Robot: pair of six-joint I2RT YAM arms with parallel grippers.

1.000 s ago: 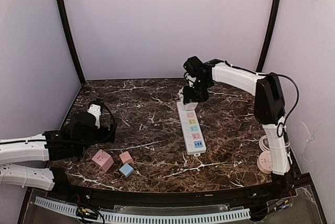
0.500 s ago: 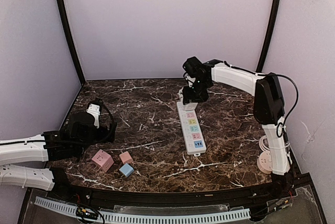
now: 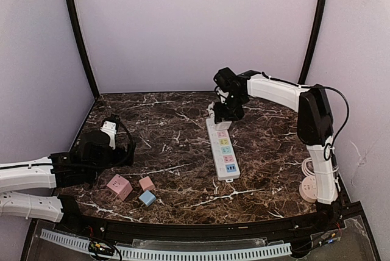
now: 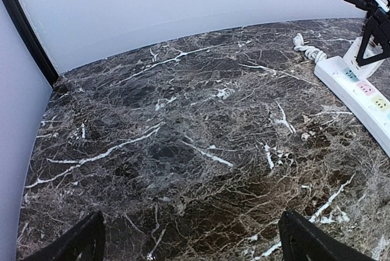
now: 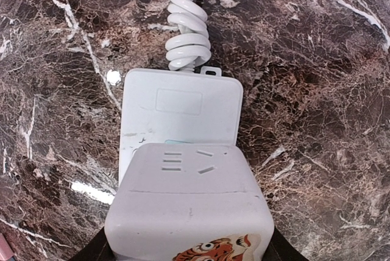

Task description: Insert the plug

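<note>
The plug (image 5: 189,206) is a white cube with a tiger sticker, and my right gripper (image 5: 186,252) is shut on its sides. It sits over the far end of the white power strip (image 5: 177,108), covering the first socket there; whether its prongs are seated is hidden. In the top view the right gripper (image 3: 224,113) hangs at the strip's (image 3: 223,150) far end. The strip's coiled cord (image 5: 186,35) runs away behind it. My left gripper (image 3: 119,142) rests at the table's left, open and with nothing in it (image 4: 192,246).
Two pink cubes (image 3: 119,186) (image 3: 146,183) and a blue cube (image 3: 147,197) lie near the front left. A round white socket with a cable (image 3: 309,188) sits at the right edge. Pale walls enclose the marble table (image 3: 177,127) on three sides.
</note>
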